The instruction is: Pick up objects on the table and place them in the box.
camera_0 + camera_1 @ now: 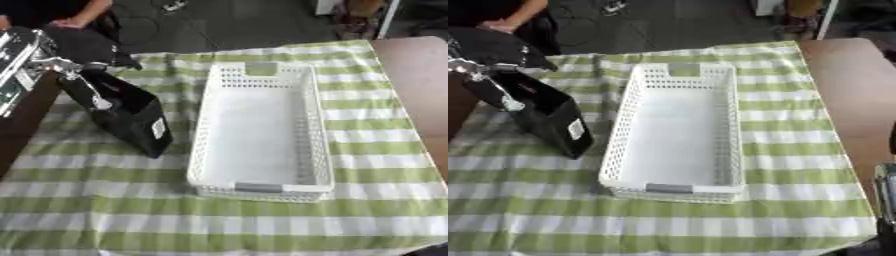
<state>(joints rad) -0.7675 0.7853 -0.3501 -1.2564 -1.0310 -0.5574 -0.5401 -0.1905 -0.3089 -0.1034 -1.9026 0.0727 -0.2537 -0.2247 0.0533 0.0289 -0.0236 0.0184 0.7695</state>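
The left hand (83, 85) has its fingers spread open at the top of a black box-shaped object (131, 120). Just right of the hand lies the empty white basket (317, 130). If tilted in transit, the object could clip the basket's near wall.

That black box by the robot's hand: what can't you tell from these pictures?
- Black box: its far end is hidden by the left hand; the label is too small to read.
- Left hand: whether its fingers grip the box is unclear, dark on dark.
- Right hand: cut off by the right eye view's edge.
- White basket: looks empty.
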